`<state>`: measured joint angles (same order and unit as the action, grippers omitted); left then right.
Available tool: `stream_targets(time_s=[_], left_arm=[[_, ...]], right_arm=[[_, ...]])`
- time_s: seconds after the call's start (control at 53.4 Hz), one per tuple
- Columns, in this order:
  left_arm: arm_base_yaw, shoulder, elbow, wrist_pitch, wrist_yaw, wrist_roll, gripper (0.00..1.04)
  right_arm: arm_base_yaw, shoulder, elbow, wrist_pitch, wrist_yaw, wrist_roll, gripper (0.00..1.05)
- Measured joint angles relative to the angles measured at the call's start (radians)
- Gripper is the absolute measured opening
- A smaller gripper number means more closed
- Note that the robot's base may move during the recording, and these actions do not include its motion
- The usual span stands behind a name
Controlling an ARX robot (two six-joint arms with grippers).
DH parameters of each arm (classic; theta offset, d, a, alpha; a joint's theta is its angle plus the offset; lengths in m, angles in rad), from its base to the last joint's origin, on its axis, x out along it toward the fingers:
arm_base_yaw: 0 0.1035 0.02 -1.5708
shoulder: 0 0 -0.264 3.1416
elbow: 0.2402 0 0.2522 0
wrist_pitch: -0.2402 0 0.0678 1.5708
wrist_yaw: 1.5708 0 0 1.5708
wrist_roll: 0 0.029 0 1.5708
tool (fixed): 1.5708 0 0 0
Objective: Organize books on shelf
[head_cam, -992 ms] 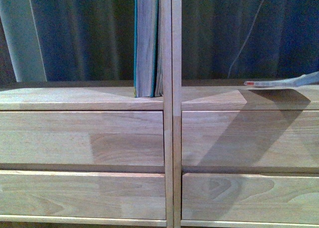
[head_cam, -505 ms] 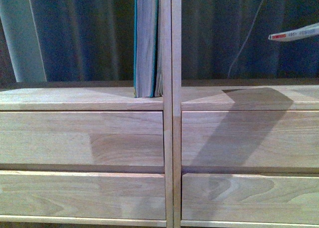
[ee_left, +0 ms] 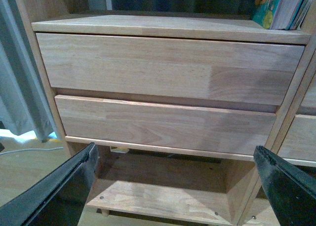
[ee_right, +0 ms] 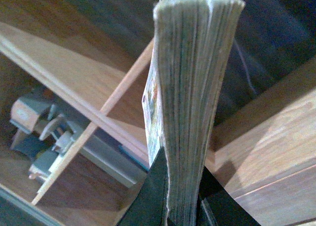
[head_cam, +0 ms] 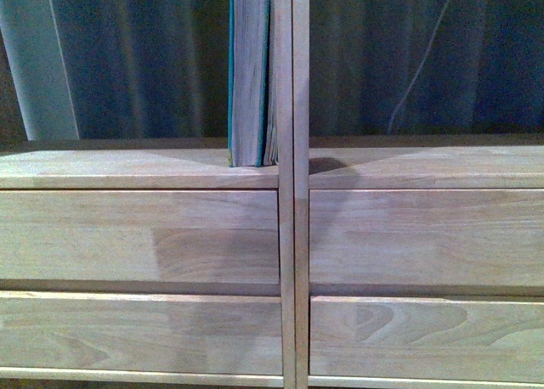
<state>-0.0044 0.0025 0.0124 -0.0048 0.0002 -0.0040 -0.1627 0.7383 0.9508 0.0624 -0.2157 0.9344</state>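
Observation:
A thick teal book (head_cam: 249, 75) stands upright in the left compartment of the pale wooden shelf (head_cam: 136, 168), pressed against the middle upright. Neither gripper shows in the front view. In the right wrist view my right gripper (ee_right: 182, 169) is shut on the white book (ee_right: 190, 88), seen edge-on with its greyish pages facing the camera, above a shelf board (ee_right: 266, 137). My left gripper (ee_left: 173, 186) hangs open and empty, low before the left column's two drawer fronts (ee_left: 168, 73). The teal book's corner (ee_left: 269, 6) shows above them.
Dark curtains (head_cam: 144, 58) hang behind the backless compartments, with a thin pale cable (head_cam: 416, 75) behind the right one. A bottom board (ee_left: 158, 196) lies under the drawers, with a grey curtain (ee_left: 15, 88) beside the shelf. Grey machine parts (ee_right: 39, 132) show past the shelf.
The white book, which lay at the right edge over the right shelf board, rose and left the front view. Its broad shadow on the right drawers has shrunk.

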Motion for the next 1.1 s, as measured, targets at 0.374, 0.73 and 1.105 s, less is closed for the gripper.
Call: stream_targets(time_s=[0.374, 0.73, 1.105], left_arm=[[0.047, 0.030, 0.020, -0.059, 0.152, -0.041, 0.97], [0.294, 0.309, 0.298, -0.093, 0.736, -0.162, 0.97], [0.484, 0.625, 0.772, 0.106, 1.070, -0.378, 0.97]], right_arm=[[0.380, -0.076, -0.068, -0.007, 0.227, -0.130, 0.07], [0.282, -0.092, -0.077, -0.012, 0.164, -0.121, 0.07], [0.348, -0.042, -0.050, 0.004, 0.200, -0.140, 0.07]])
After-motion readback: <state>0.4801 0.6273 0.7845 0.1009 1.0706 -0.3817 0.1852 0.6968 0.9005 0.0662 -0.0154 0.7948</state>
